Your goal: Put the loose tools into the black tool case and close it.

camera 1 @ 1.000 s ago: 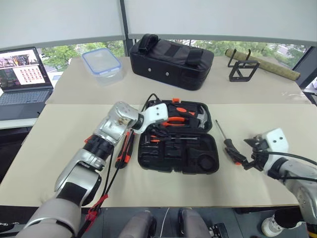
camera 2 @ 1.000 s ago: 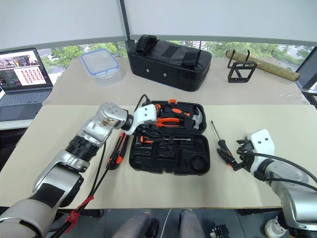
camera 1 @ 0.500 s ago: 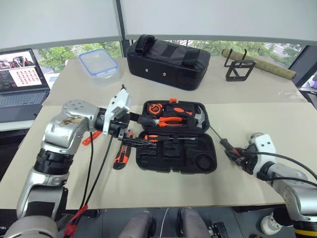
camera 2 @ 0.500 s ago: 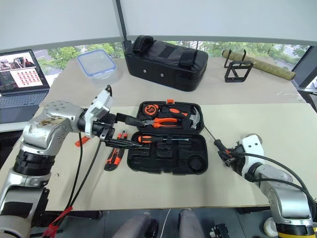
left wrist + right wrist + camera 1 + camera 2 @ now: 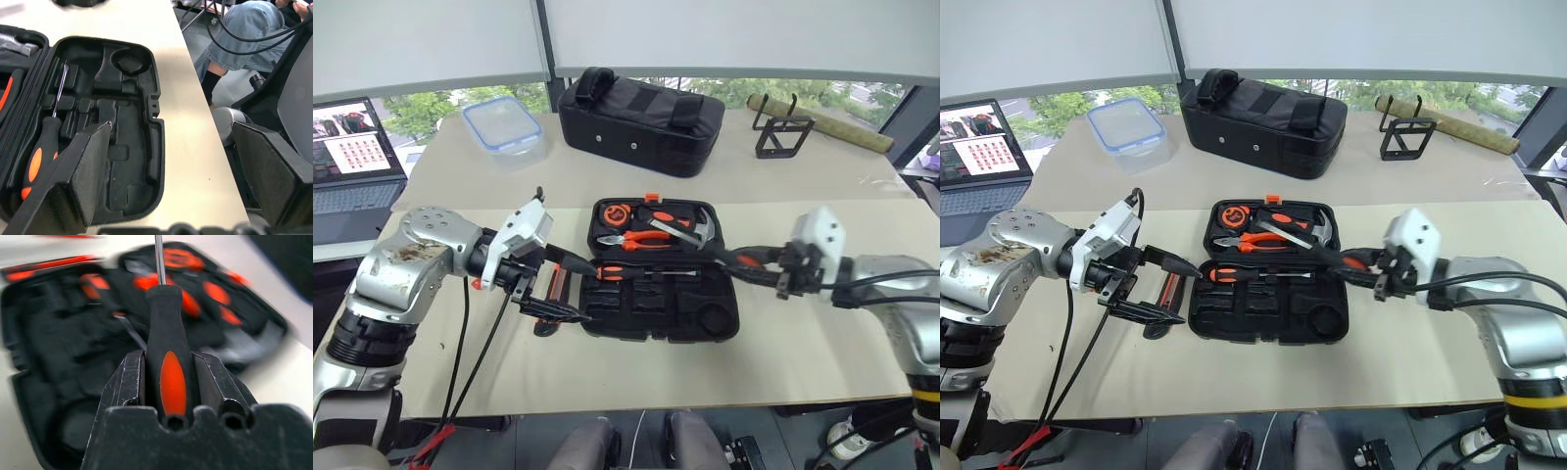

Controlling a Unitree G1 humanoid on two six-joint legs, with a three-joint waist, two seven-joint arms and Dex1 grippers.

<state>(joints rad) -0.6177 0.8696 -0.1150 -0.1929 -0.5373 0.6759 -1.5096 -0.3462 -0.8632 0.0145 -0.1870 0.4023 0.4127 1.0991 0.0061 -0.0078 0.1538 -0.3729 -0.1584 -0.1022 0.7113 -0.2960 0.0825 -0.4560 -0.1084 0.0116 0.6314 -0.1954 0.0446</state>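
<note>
The left claw [image 5: 551,286] stands wide open and empty at the black tool case's [image 5: 666,319] nine o'clock edge, having drawn back from over it. The right claw [image 5: 756,271], pinching a black-and-orange screwdriver [image 5: 166,347] it has lifted off the table [image 5: 822,343], now holds it over the case's three o'clock side. Another screwdriver [image 5: 43,147] lies inside. Utility knife [image 5: 1167,292] beside the case. No writing is legible.

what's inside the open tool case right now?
In the black tool case: orange-handled pliers, a hammer and an orange round item in the lid half; one black-and-orange screwdriver in the base. The other base slots look empty. The right gripper's held screwdriver covers part of the case.
</note>
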